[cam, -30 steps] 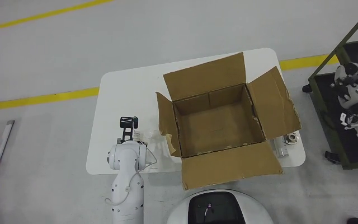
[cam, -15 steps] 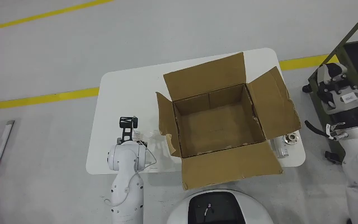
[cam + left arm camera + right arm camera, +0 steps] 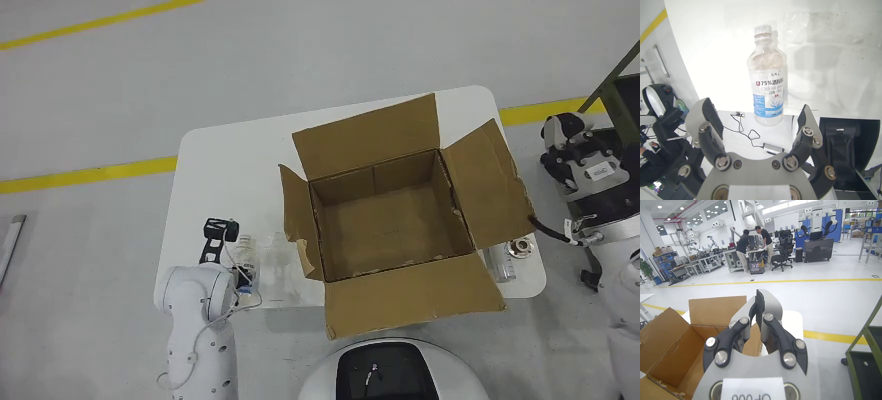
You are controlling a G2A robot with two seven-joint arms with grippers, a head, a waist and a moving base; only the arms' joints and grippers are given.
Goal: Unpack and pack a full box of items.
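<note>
L arm has pulled back toward the table (image 3: pixel 230 160) edge; R arm has come in beside the box (image 3: pixel 370 135). L gripper (image 3: pixel 756 106) stands wide apart, and the bottle (image 3: pixel 768 85) lies free on the table just before it. R gripper (image 3: pixel 758 306) is pressed together, empty. Box looks empty, so unpacking seems done. Grey floor w/ yellow line (image 3: pixel 90 175).

**Print on the bottle and on one gripper base.**
The bottle (image 3: pixel 768 83), just ahead of the left gripper (image 3: pixel 756 106), bears a label (image 3: pixel 769 98) with dark characters, a percentage figure and a blue lower panel. There is fine print on its cap (image 3: pixel 762 29). A white sticker (image 3: pixel 752 388) on the base of the right gripper (image 3: pixel 758 298) shows dark characters, upside down and cut by the frame edge.
</note>
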